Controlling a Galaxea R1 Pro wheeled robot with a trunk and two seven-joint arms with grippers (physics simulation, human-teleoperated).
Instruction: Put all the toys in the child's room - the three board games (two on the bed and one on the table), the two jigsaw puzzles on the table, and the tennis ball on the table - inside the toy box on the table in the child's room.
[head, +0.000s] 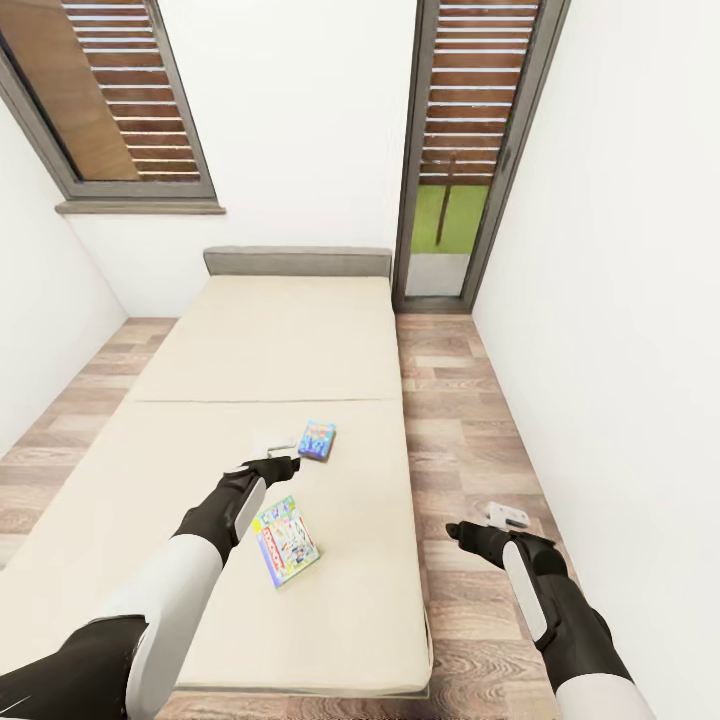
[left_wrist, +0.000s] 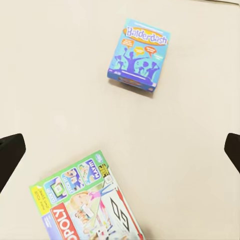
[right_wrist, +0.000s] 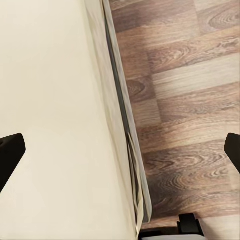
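Left pincer: spread wide over bed | blue game at 2 o'clock, near | green game at 6 | Right pincer: wide, above floor

My left wrist camera is cropping the green Monopoly box at the frame's edge, so I am reading only "OPOLY". On the bed, my left gripper is covering some of the mattress beside the blue Balderdash box, whose lettering is blurring from my head. My fingertips are showing only as dark corners.
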